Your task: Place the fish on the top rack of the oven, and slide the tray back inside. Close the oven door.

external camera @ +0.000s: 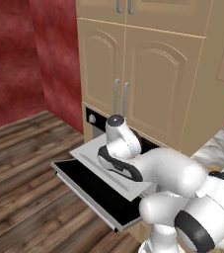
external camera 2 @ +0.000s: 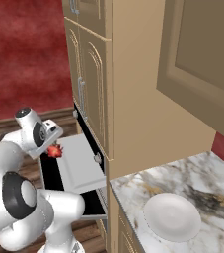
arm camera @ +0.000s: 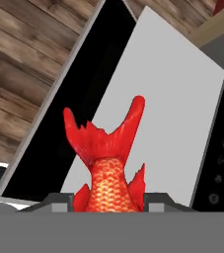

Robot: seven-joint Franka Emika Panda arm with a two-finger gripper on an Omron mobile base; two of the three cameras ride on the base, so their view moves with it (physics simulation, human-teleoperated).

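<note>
Fingers (arm camera: 108, 200): clamped on the fish (arm camera: 107, 158), one dark tip on each side of its body at the bottom of the hand view. Tail fin points away from the hand, forked, bright red; scaled orange body runs back between the tips.

Fish position: held in the air above the tray (arm camera: 153, 123), over the edge nearest the door glass. In the hand view the tail overlaps both the grey sheet and the black panel beside it. Whether the fish touches the tray, I cannot tell. In the right base view the fish (external camera 2: 54, 151) shows as a small red spot just under the hand (external camera 2: 43, 134), at the left edge of the tray (external camera 2: 81, 165).

Tray: pulled out of the oven (external camera: 94, 118), flat, plain light grey, lying above the open door. In the left base view the arm's wrist hides its middle; bare sheet (external camera: 86, 150) shows to the left.

Door (external camera: 91, 190): fully dropped, roughly level, black glass up, thin grey rim visible along the front edge. It sits below the tray and reaches further into the room.

Surroundings: tan cabinets (external camera: 148, 84) above the oven, with vertical handles. Wooden floor (external camera: 19, 168) below the door. To the right, a marble countertop (external camera 2: 207, 183) carries a round white plate (external camera 2: 171, 216), well apart from the oven. Red wall (external camera: 10, 59) behind.
</note>
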